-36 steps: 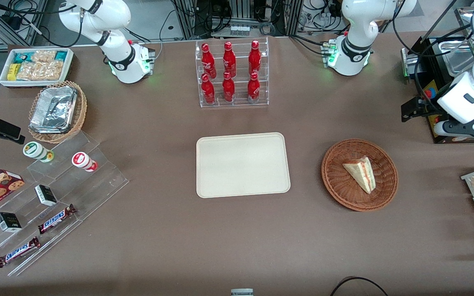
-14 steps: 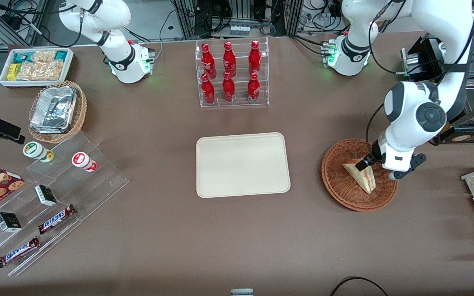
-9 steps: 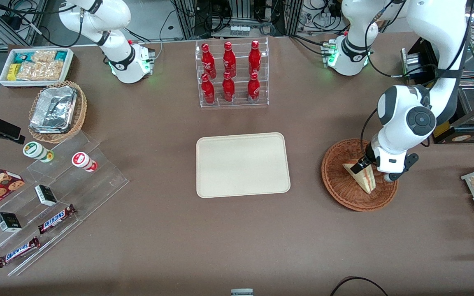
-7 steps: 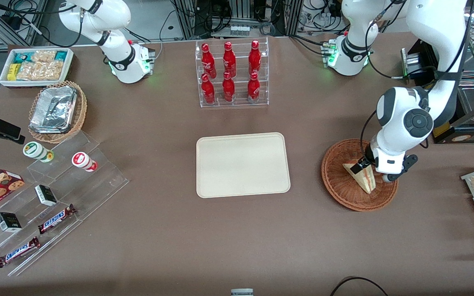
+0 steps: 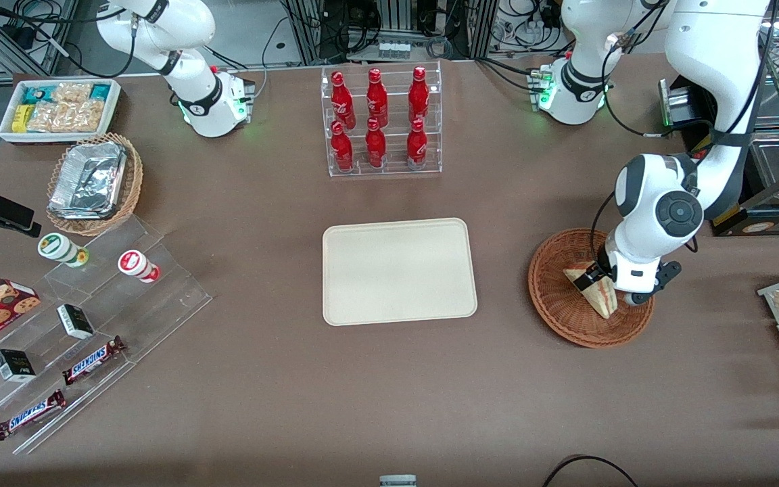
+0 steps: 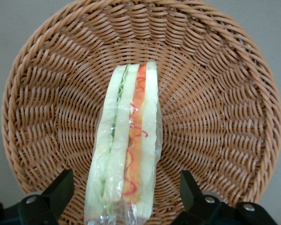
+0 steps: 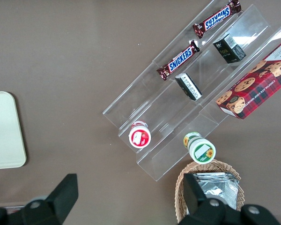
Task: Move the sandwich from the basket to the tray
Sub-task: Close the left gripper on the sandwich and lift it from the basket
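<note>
Front view, brown table (image 5: 281,379), end effector (image 5: 600,279) fingers apart astride sandwich (image 5: 599,293) in basket (image 5: 555,301), tray (image 5: 399,272) near.

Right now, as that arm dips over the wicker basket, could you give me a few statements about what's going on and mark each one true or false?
1. The sandwich lies in the reddish-brown basket. True.
2. The gripper is shut on the sandwich. False: its fingers stand open, one on each side of it.
3. The cream tray holds a sandwich. False: nothing lies on it.
4. Six red bottles stand in a clear rack. True.
</note>
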Robot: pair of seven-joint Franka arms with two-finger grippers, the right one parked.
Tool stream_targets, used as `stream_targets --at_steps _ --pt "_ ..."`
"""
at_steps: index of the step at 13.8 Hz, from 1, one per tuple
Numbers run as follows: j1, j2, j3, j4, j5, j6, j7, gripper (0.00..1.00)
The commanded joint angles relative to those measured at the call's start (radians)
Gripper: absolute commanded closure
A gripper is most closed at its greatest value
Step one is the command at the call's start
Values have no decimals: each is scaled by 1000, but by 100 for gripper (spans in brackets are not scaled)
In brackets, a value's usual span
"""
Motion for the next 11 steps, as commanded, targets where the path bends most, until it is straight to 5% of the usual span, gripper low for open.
stream_targets --at_steps 1,3,4,5,11 --pt "3 25 1 16 25 24 -30 2" --pt "5 37 2 12 24 31 -47 40" --pt "5 39 2 9 24 34 -53 78" --pt "5 36 2 9 24 30 -53 100" --pt "-3 -9 1 54 27 -117 -36 100"
